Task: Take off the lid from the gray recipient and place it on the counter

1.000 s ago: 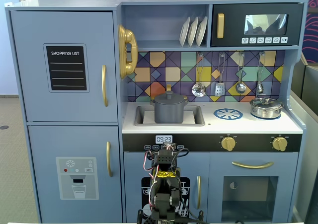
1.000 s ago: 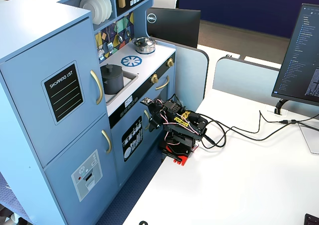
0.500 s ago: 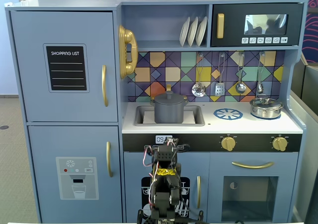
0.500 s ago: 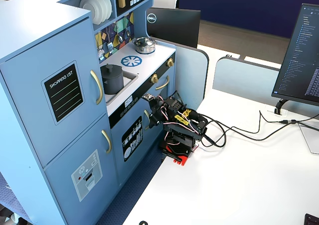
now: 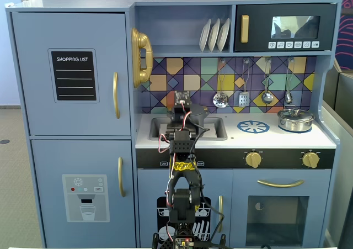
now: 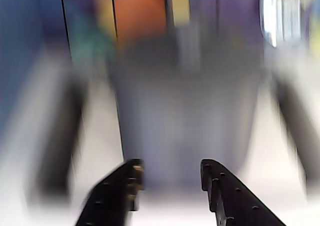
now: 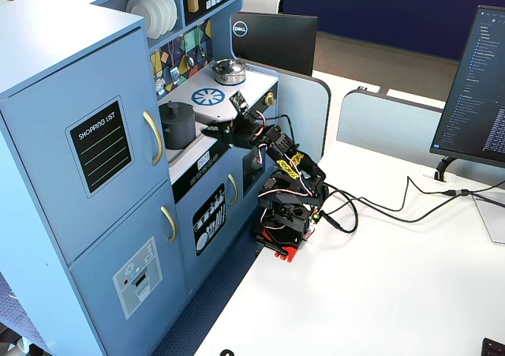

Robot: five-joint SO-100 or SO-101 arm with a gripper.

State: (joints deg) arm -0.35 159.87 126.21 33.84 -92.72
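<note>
The gray recipient stands at the sink end of the white counter, with the dark lid on top. In a fixed view from the front the arm hides most of it; only its right edge shows. In the wrist view the pot is a blurred gray body straight ahead. My gripper is open and empty, its black fingers just short of the pot's side. From the side the gripper reaches over the counter's front edge towards the pot.
A shiny silver pot with its own lid stands at the counter's right end, beside the blue burner print. The sink cutout lies under the arm. Utensils hang on the tiled back wall. Cables trail from the arm's base across the white table.
</note>
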